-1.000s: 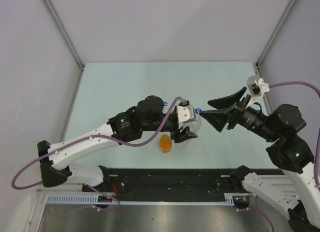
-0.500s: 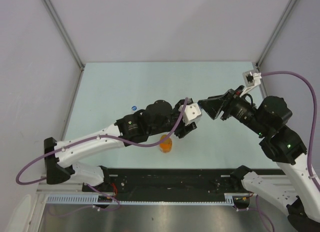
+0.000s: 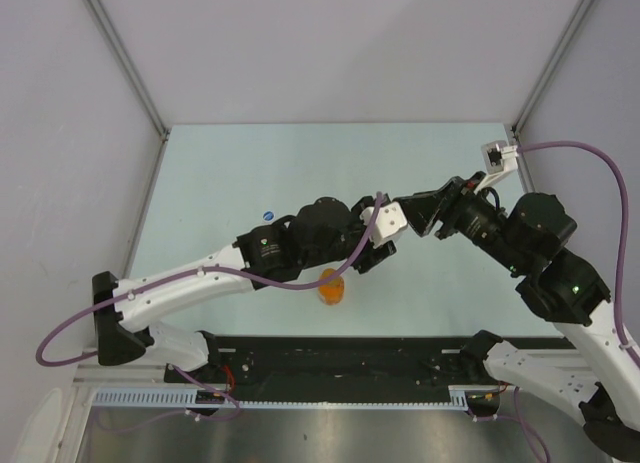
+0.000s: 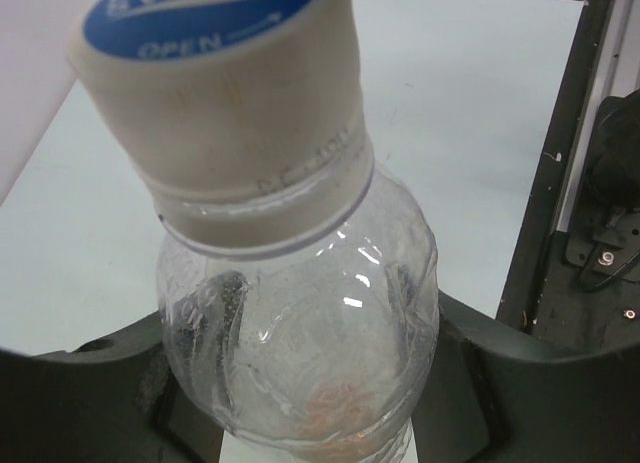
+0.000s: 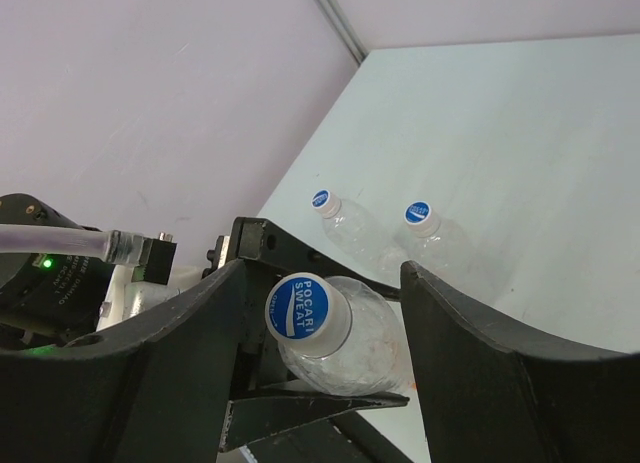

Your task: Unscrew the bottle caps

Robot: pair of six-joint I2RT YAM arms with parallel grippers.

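Observation:
My left gripper (image 3: 383,245) is shut on the body of a clear bottle (image 4: 300,333) and holds it off the table, neck pointing toward the right arm. Its blue cap with white lettering (image 5: 305,305) is on the neck and also shows in the left wrist view (image 4: 215,73). My right gripper (image 5: 322,278) is open, with a finger on each side of that cap and a gap between them; I cannot tell if either finger touches it. Two more clear bottles with blue caps (image 5: 321,199) (image 5: 418,213) stand on the table beyond. The orange bottle (image 3: 331,286) stands below the left arm.
A blue cap (image 3: 268,215) shows beside the left forearm; the bottle bodies there are hidden under the arm in the top view. The pale green table (image 3: 230,173) is bounded by grey walls at the back and sides. A black rail (image 3: 330,368) runs along the near edge.
The right gripper has shifted a little at the bottle's neck and now straddles the cap. The left gripper has carried the bottle slightly right and toward it.

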